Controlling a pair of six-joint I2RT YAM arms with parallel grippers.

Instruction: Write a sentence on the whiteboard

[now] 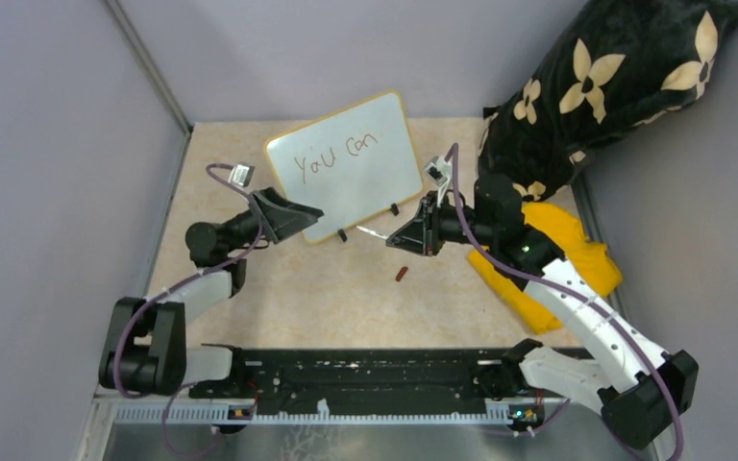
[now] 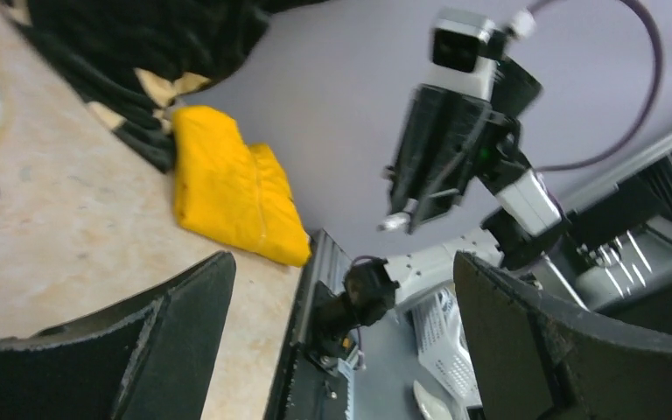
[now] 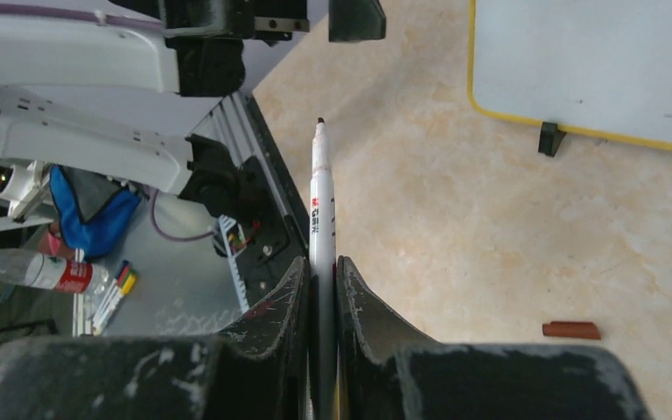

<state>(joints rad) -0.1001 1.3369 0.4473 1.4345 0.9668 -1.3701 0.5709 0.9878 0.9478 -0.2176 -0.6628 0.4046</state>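
Whiteboard point(image 1: 346, 165) stands on table point(image 1: 327, 303), beyond both jaws and between them. Left jaws sit at its near-left corner, right jaws just off its near-right corner. Writing point(image 1: 334, 154) is on the board's upper half. Marker point(image 3: 321, 192) sits between right jaws, tip sticking out toward left jaws, near the board's bottom edge but apart from it. Small cap point(image 1: 402, 274) lies on table just on the base side of right jaws. Folded cloth point(image 1: 581, 245) lies right of right jaws, partly under that arm. Cushion point(image 1: 615, 77) is beyond right jaws in the far right corner, touching the cloth's far side.
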